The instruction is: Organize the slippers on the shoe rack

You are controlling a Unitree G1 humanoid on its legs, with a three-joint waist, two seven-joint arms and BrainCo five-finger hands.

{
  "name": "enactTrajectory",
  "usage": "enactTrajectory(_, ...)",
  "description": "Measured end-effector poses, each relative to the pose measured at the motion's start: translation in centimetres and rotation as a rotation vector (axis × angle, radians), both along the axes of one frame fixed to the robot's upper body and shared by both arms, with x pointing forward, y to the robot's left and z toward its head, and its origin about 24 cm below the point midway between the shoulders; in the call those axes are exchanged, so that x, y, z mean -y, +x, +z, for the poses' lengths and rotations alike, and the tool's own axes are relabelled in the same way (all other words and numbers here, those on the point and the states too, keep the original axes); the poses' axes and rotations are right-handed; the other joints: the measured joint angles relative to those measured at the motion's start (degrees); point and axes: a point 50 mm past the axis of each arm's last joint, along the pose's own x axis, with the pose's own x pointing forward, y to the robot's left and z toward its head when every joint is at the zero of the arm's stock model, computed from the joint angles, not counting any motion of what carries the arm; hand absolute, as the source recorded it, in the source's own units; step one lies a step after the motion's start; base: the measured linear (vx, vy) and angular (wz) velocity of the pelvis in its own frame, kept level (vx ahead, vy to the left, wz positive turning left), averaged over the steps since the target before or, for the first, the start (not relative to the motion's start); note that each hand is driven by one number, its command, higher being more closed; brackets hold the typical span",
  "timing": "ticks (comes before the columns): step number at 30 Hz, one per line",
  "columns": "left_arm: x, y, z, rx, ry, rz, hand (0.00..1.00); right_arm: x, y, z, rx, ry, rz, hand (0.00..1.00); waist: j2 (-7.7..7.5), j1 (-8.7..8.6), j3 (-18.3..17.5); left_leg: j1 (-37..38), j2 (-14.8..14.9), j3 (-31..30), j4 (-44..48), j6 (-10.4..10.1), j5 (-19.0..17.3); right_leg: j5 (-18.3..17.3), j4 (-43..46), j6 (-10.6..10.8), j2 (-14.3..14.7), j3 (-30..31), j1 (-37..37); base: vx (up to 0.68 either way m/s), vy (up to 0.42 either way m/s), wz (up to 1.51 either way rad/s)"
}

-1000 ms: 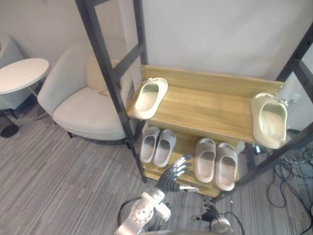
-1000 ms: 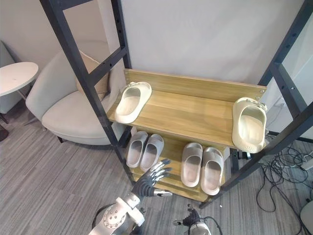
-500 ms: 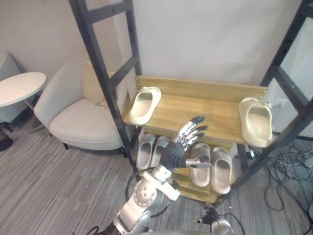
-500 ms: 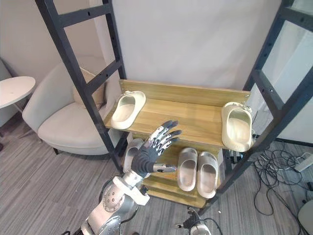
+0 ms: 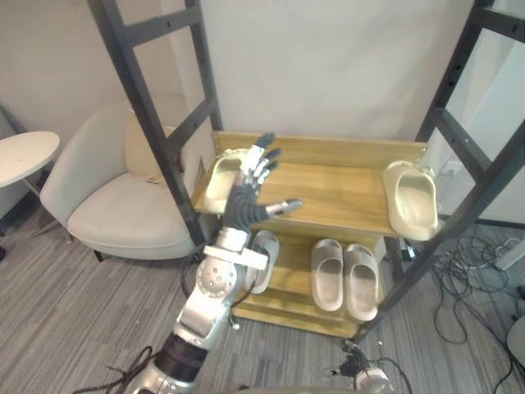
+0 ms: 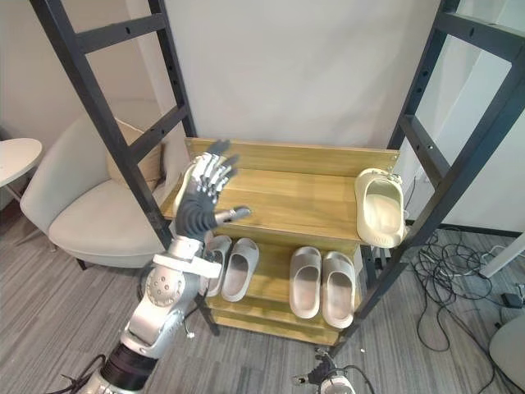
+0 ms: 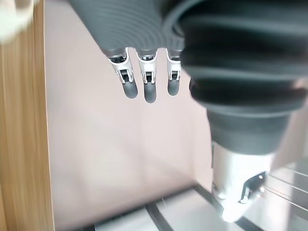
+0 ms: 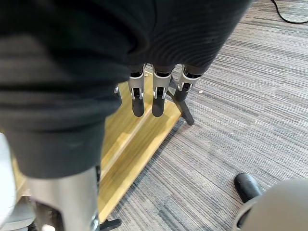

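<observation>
The robot is holding its left hand (image 5: 248, 197) up in front of the shoe rack (image 5: 328, 185), fingers spread wide and thumb sticking out sideways, gripping nothing. It is hovering just over the left end of the upper shelf (image 6: 287, 195), right by the left cream slipper (image 5: 215, 180), which is lying heel-out near that shelf's front left corner. Its mate, the right cream slipper (image 5: 413, 199), is sitting well apart at the far right end, its heel hanging over the front edge. Two grey pairs (image 6: 321, 283) are already lying side by side on the lower shelf. The right hand (image 8: 158, 96) is hanging low beside the foot of the rack, fingers straight and empty, above the floor (image 8: 231, 120). I'd say the step in hand is taking hold of the left slipper. To do it well, the hand should be coming down over the slipper's strap and closing across its width, then carrying it along the shelf to sit beside its mate, toes facing the same way. I'm making out no writing or labels on the slippers or the rack.
</observation>
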Motion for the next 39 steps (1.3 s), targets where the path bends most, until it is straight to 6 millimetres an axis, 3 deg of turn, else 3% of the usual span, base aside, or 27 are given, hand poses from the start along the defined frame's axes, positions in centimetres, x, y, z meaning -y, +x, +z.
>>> enactTrajectory(4,-4.5,2.1,-0.6,-0.054,0.089,0.181,0.00,-0.2,0.7,0.4,0.026,0.012,0.008,0.00,-1.34,-0.51,0.8,-0.5,0.5,0.9,0.0,-0.6,-0.5,0.8,-2.6,-0.4,1.1,0.9,-0.1,0.04,-0.037,-0.14)
enactTrajectory(7,-7.3,3.2,-0.5,-0.074,0.147,0.293,0.00,-0.3,1.5,0.8,0.056,0.016,0.014,0.00,-1.53,-0.55,0.7,-2.1,0.8,1.9,0.0,-0.8,-0.6,1.7,-4.1,-0.7,1.8,1.7,-1.6,0.03,-0.013,-0.15)
enactTrajectory(11,-9.8,4.4,0.0,-0.103,0.201,0.395,0.00,-0.1,1.8,0.9,0.064,0.021,-0.001,0.00,-1.43,-0.61,0.8,-2.7,0.7,2.0,0.0,-0.9,-0.6,1.9,-4.1,-0.7,2.0,2.1,-2.3,0.03,-0.001,-0.08)
enactTrajectory(15,-12.2,5.3,1.8,-0.076,0.268,0.486,0.00,-0.2,2.5,1.3,0.100,0.023,0.004,0.00,-1.46,-0.69,0.9,-3.9,0.8,2.9,0.0,-0.9,-0.6,2.2,-4.1,-0.9,2.1,2.9,-3.8,0.00,0.010,-0.11)
enactTrajectory(29,-14.7,6.8,4.4,-0.067,0.424,0.587,0.00,-0.8,3.2,1.8,0.129,0.054,0.010,0.00,-1.01,-1.21,2.7,-5.1,1.1,5.0,0.0,-0.9,-0.7,3.2,-4.1,-1.3,2.2,5.5,-6.4,-0.04,0.014,-0.10)
enactTrajectory(39,-15.5,8.0,2.6,-0.192,0.509,0.613,0.00,-1.2,2.7,1.5,0.114,0.074,0.014,0.00,0.72,-1.27,3.8,-6.1,1.1,4.9,0.0,-0.9,-0.4,3.3,-4.1,-1.5,2.4,5.6,-7.4,-0.03,0.004,-0.01)
